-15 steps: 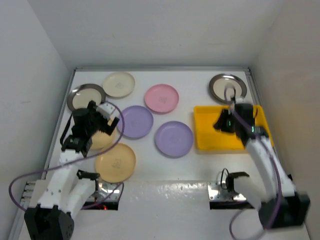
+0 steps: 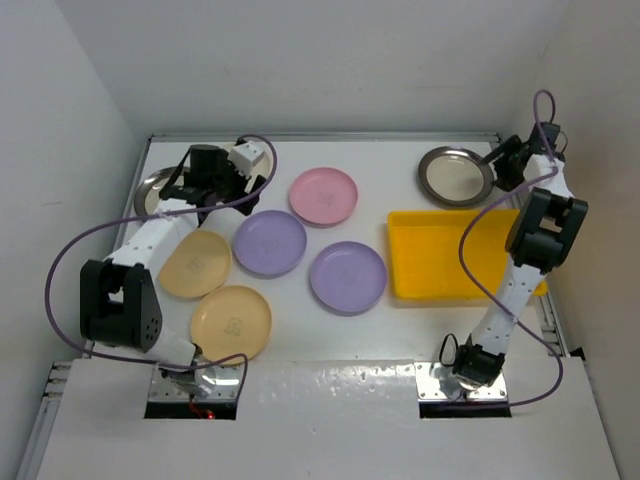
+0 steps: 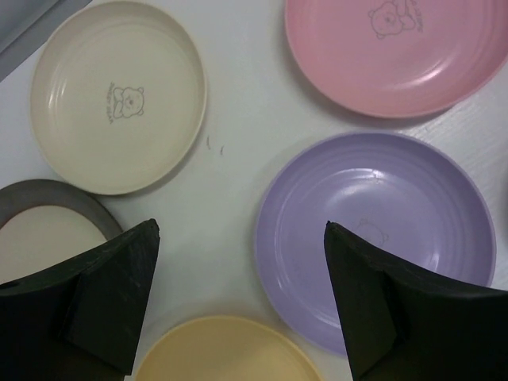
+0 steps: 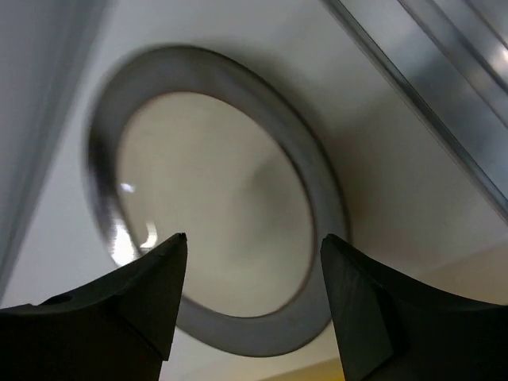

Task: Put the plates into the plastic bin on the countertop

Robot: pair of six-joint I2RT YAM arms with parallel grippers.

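Observation:
The yellow plastic bin [image 2: 455,262] sits empty at the right of the white countertop [image 2: 380,330]. On the countertop lie a pink plate [image 2: 323,195], two lavender plates [image 2: 269,242] [image 2: 347,277], two tan-yellow plates [image 2: 195,264] [image 2: 231,322] and two silver plates [image 2: 152,190] [image 2: 455,175]. My left gripper [image 2: 203,172] hovers open and empty at the back left. Its wrist view [image 3: 238,230] shows the cream plate [image 3: 119,95], which the arm hides in the top view. My right gripper [image 2: 504,163] is open and empty above the right silver plate [image 4: 214,206], as its wrist view [image 4: 254,238] shows.
White walls close in the back and both sides. A metal edge rail [image 4: 444,79] runs just right of the right silver plate. Purple cables loop from both arms over the table's left and right sides.
The left arm has swung from the left tan plate to the back, over the cream plate. The right arm has reached from above the bin to the back right silver plate.

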